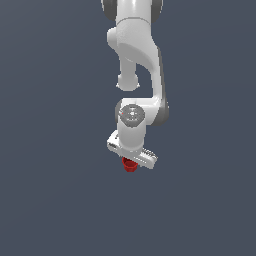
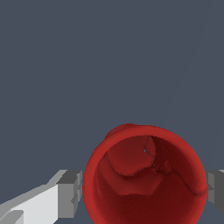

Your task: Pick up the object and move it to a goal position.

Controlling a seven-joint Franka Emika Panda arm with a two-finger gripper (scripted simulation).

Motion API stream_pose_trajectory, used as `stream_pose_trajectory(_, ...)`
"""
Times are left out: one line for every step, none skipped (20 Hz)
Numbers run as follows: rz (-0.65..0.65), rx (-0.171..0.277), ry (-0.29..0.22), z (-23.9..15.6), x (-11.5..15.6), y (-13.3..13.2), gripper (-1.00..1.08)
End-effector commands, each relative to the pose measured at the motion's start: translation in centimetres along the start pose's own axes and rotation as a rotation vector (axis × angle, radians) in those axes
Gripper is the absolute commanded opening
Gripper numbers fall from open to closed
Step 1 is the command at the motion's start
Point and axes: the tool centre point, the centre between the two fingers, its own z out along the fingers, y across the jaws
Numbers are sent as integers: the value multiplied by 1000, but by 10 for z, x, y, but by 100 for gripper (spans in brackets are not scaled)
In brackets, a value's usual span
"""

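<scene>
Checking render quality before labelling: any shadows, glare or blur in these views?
Exterior view: flat, even light, no cast shadows, slightly soft; the red cup is partly hidden under the claw. Wrist view: no glare; the cup is cropped, its interior mottled.

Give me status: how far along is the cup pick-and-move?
Done: the gripper is down over the red cup, one finger on each side of its rim. In hand: the grasp; whether the pads touch yet is unclear. Left: lift and carry; no goal marker shows in either view.
</scene>
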Motion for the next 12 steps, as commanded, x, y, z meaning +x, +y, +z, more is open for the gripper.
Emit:
stream_pose_trajectory(1, 0, -1, 13, -1, 0, 100)
stream_pose_trajectory(1, 0, -1, 17, -1, 0, 100)
stream_pose_trajectory(2, 0, 0, 20, -1, 0, 100)
stream_pose_trajectory(2, 0, 0, 22, 0, 0, 100)
stream_pose_trajectory(2, 0, 0, 23, 0, 0, 100)
stream_pose_trajectory(2, 0, 0, 23, 0, 0, 100)
stream_pose_trajectory(2, 0, 0, 23, 1, 0, 100)
stream_pose_trajectory(2, 0, 0, 23, 1, 0, 100)
stream_pose_trajectory(2, 0, 0, 23, 1, 0, -100)
stream_pose_trajectory(2, 0, 0, 23, 1, 0, -100)
stream_pose_trajectory(2, 0, 0, 23, 1, 0, -100)
stream_pose_trajectory(2, 0, 0, 23, 1, 0, -100)
